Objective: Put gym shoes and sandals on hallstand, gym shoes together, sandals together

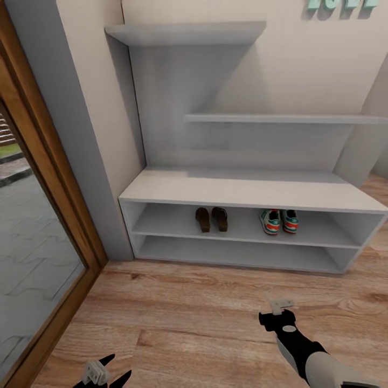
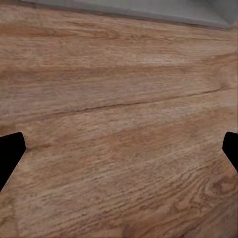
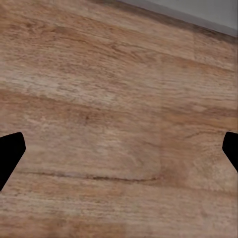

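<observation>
The two sandals (image 1: pixel 211 219), dark brown, stand side by side on the upper low shelf of the pale grey hallstand (image 1: pixel 248 189). On the same shelf, further right, the two gym shoes (image 1: pixel 280 221) sit together, white with green and red. My left gripper (image 1: pixel 114 371) hangs open over the corridor floor (image 1: pixel 188 318) at the bottom of the head view. My right gripper (image 1: pixel 276 319) is open above the floor in front of the rack. Both wrist views look down on bare wood planks between the spread fingertips (image 2: pixel 11 153) (image 3: pixel 11 153), with a strip of the rack's grey base.
A wood-framed glass door (image 1: pixel 37 226) runs along the left, with a grey wall post (image 1: pixel 81 134) beside it. Staggered wall shelves (image 1: pixel 280 118) sit above the bench. The lowest shelf (image 1: pixel 237 253) holds nothing. Open floor lies between me and the rack.
</observation>
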You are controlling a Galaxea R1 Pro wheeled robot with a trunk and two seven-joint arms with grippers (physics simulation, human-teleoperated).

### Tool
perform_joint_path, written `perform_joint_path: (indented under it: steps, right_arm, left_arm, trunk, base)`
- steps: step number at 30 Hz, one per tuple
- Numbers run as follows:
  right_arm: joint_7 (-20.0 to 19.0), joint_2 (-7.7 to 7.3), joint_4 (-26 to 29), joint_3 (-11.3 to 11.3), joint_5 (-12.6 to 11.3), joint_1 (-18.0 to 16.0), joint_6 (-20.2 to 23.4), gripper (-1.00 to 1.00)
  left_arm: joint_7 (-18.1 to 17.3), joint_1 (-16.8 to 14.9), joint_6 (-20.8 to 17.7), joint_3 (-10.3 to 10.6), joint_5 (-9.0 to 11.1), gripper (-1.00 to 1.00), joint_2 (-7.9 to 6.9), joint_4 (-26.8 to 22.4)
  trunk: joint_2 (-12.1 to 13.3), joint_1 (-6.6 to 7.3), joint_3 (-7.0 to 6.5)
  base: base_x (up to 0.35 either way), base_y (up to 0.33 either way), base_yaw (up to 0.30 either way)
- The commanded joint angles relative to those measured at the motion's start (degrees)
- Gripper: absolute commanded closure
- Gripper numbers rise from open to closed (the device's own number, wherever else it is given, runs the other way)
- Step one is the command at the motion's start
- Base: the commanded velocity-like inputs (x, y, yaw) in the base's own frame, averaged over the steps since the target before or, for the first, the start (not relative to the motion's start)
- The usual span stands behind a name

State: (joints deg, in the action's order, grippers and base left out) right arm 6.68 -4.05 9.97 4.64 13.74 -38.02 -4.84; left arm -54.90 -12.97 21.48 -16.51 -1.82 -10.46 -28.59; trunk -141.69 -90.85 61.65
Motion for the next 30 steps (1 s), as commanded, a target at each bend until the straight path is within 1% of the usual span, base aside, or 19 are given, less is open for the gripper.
perform_joint_path:
  steps: [1, 6, 15, 18, 21, 22, 23, 24, 25, 30]
  right_arm:
    - [0.1, 0.02, -0.1, 0.5, 0.6, 0.0, -0.2, -1.0]
    - [0.0, -0.22, -0.8, 0.5, 0.6, 0.1, -1.2, -1.0]
    - [-1.6, -0.33, -1.0, 0.5, 0.6, 2.3, -2.0, -1.0]
    - [-2.0, -0.45, -1.1, 0.5, 0.7, 3.3, -2.9, -1.0]
    - [-2.2, -0.94, -1.1, 0.5, 0.6, 4.3, -4.5, -1.0]
    - [-2.2, -0.94, -1.1, 0.5, 0.6, 4.3, -4.5, -1.0]
    - [-2.3, -1.36, -1.1, 0.5, 0.6, 5.0, -6.0, -1.0]
    - [-2.3, -1.53, -1.1, 0.5, 0.6, 5.4, -6.8, -1.0]
    - [-2.3, -1.53, -1.1, 0.5, 0.6, 5.4, -6.8, -1.0]
    - [-2.5, -2.1, -1.1, 0.5, 0.6, 7.2, -11.3, -1.0]
  left_arm:
    - [-0.3, 0.0, 0.2, -0.3, -0.2, -1.0, 0.03, 0.0]
    - [0.0, 0.0, 0.1, -0.3, -0.2, -1.0, -0.12, 0.2]
    - [1.5, 0.0, 0.0, -0.4, -0.2, -1.0, -0.38, 0.3]
    - [3.8, 0.0, 0.0, -0.3, -0.1, -1.0, -0.32, 0.3]
    - [5.9, 0.0, 0.1, -0.3, -0.2, -1.0, -0.19, 0.3]
    - [5.9, 0.0, 0.1, -0.3, -0.2, -1.0, -0.19, 0.3]
    - [7.3, 0.0, 0.2, -0.2, -0.2, -1.0, -0.12, 0.3]
    - [7.9, 0.0, 0.2, -0.2, -0.2, -1.0, -0.1, 0.4]
    - [7.9, 0.0, 0.2, -0.2, -0.2, -1.0, -0.1, 0.4]
    - [10.8, 0.0, 0.3, -0.1, -0.1, -1.0, 0.02, 1.0]
  trunk:
    - [0.4, 0.24, -0.14]
    - [2.4, 1.34, -1.04]
    - [6.0, 3.31, -2.65]
    - [7.2, 3.97, -3.19]
    - [8.4, 4.63, -3.73]
    - [8.8, 4.85, -3.91]
    - [9.2, 5.07, -4.09]
    - [9.6, 5.29, -4.27]
    - [10.0, 5.51, -4.45]
    - [12.0, 6.61, -5.34]
  base:
    - [0.0, 0.0, 0.0]
    - [0.0, 0.0, 0.0]
    - [0.0, 0.0, 0.0]
    - [0.0, 0.0, 0.0]
    - [0.0, 0.0, 0.0]
    - [0.0, 0.0, 0.0]
    - [0.0, 0.0, 0.0]
    - [0.0, 0.0, 0.0]
    - [0.0, 0.0, 0.0]
    - [0.0, 0.0, 0.0]
